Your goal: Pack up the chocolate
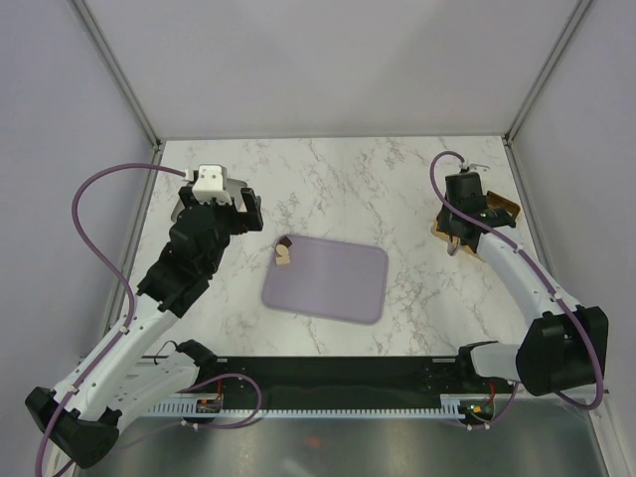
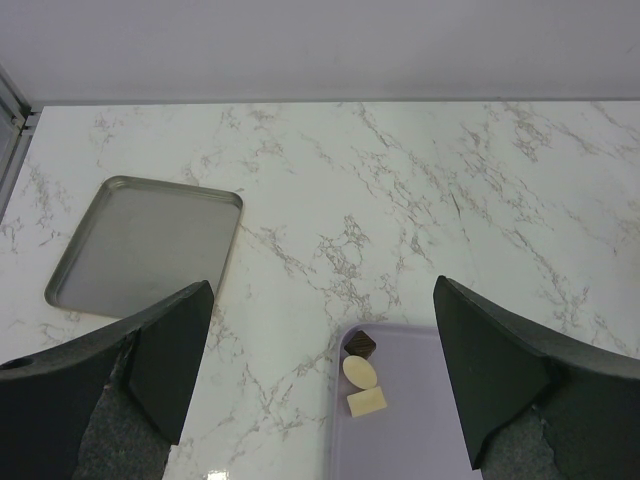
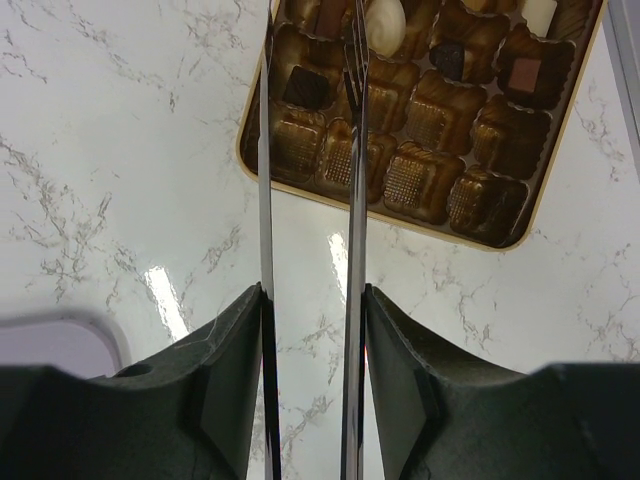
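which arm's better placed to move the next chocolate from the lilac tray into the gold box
Probably right: the right gripper grips the tongs and hangs over the gold box. The left gripper is open and empty, though nearer the three chocolates in a corner of the lilac tray.

White marble table with lilac tray, gold compartmented box, grey metal tray

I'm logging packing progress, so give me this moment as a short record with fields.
left gripper: open, empty, above the table near a corner of the lilac tray
right gripper: holding tongs, tips over the gold box
lilac tray: three chocolates at one corner, one dark, two cream
gold box: some compartments hold pieces, several empty
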